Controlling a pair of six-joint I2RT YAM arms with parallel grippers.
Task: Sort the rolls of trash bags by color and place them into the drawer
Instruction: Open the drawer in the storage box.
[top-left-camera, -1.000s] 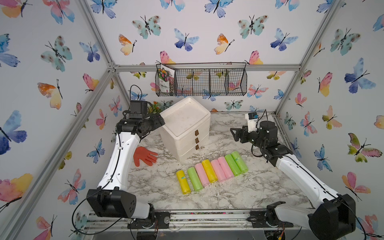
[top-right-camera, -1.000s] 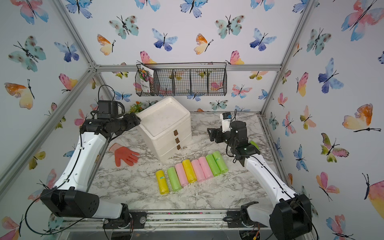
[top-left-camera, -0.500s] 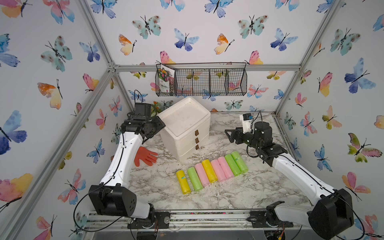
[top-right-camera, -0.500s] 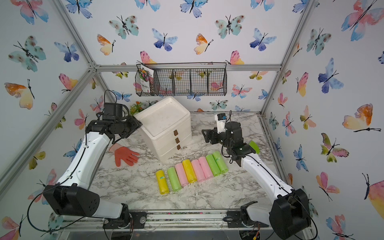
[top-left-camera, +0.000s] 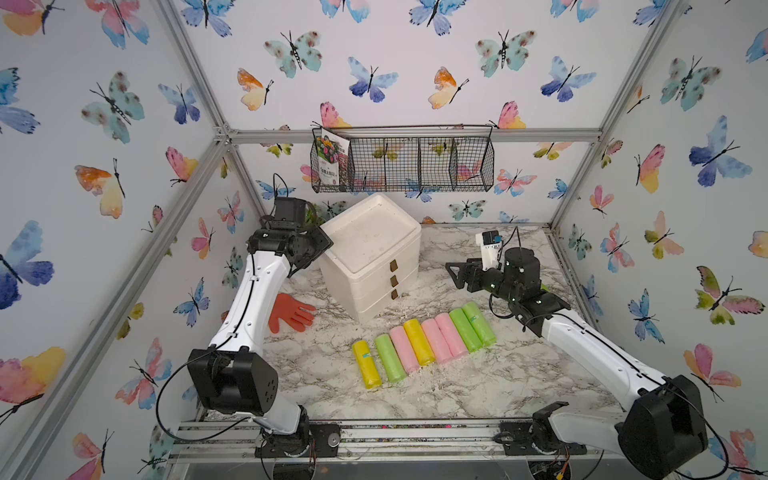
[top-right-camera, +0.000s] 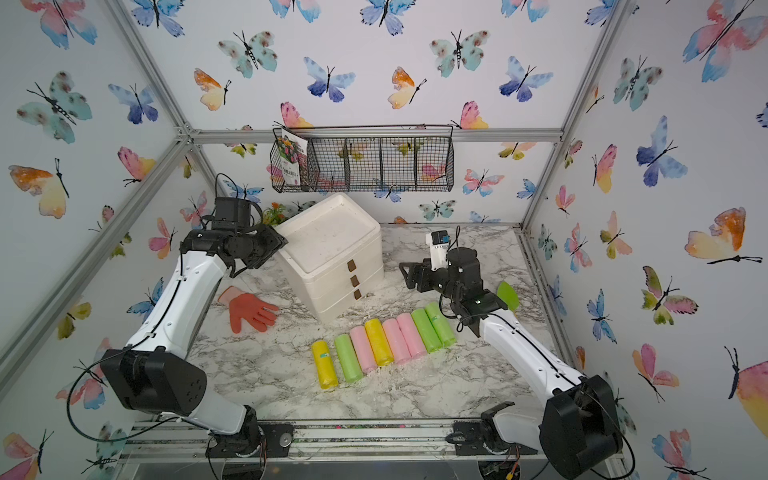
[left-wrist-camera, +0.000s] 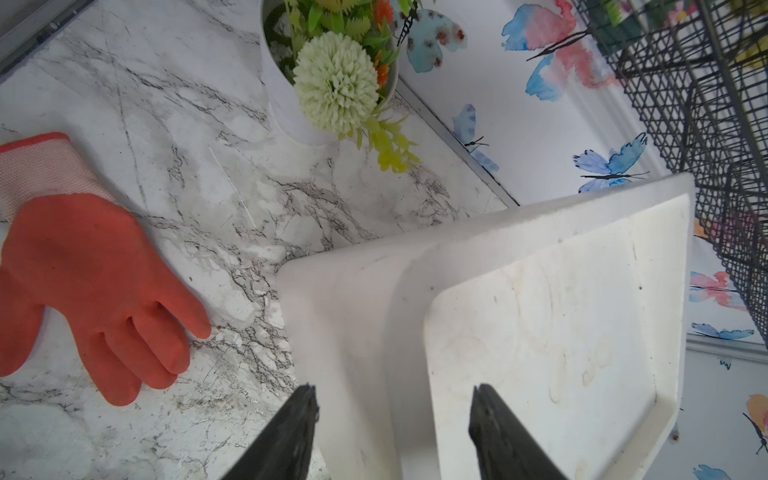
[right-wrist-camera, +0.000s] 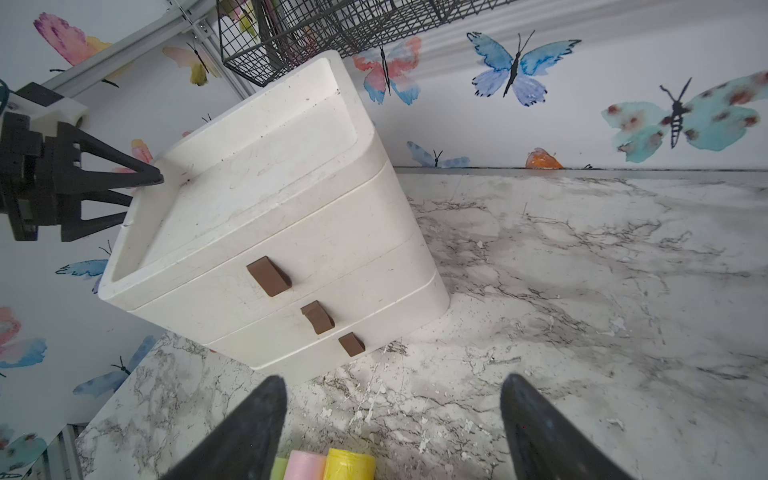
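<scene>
Status: nothing sorted yet. All eight rolls (top-left-camera: 424, 340) lie in one touching row on the table, lower centre in both top views. Colours are mixed, from the left: yellow, green, pink, yellow, pink, pink, green, green. The drawer unit (top-left-camera: 370, 245) sits askew at frame centre with all three drawers shut.

Left gripper (left-wrist-camera: 393, 387) is at the unit's top corner, jaws partly apart astride the rim. Can't tell if they actually pinch it. Right gripper (right-wrist-camera: 392, 380) is wide open and empty, hovering right of centre, aimed at the brown pulls (right-wrist-camera: 269, 276).

Risks as I see them:
- Left hold is a corner bite on a thin rim. If it's loose, a tug on a pull likely swings or drags the whole unit instead of opening a drawer.
- Pulls are small and stacked close. Wide jaws could catch two, or slip off one.
- The row lies just below the drawer fronts. A low drawer coming out may shove the nearest rolls, and smooth cylinders roll.
- Rolls touch, so pinching one probably nudges its neighbours. Interleaved colours make a wrong pick easy.
- Right forearm hangs to the right of the right-end green rolls (top-right-camera: 426, 332). A low swing sweeps them.
</scene>
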